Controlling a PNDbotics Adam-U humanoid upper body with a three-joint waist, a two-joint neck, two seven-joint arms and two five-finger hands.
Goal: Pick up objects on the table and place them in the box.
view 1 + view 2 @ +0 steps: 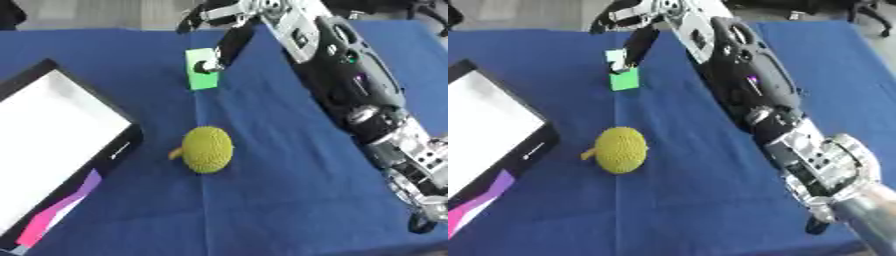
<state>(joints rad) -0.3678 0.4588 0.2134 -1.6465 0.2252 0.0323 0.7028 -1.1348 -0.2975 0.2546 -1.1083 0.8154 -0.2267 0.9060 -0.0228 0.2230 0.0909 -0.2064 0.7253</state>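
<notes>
Far across the blue tablecloth (289,200), the right hand (229,22) reaches out at the end of a long black and silver arm (350,80) that enters from the lower right. Its fingers hang down over the green block (202,70), and one dark fingertip (211,65) shows in front of the block's face. The fingers have not closed round the block. The hand comes at a slant, which suits a small upright piece: a pinch would lift it without knocking it over.

Nearer the robot, well apart from the block, lies a yellow-green knitted ball (208,149) with a small orange stub on its left side. It sits untouched on the cloth, near the box.

To the left stands the box (122,145), dark-rimmed with a pale inside, its near corner showing pink and purple markings. It appears to hold none of the loose objects yet. Both block and ball must travel leftward to reach it, and the block has the longer way to go.

The left hand shows in neither view.
</notes>
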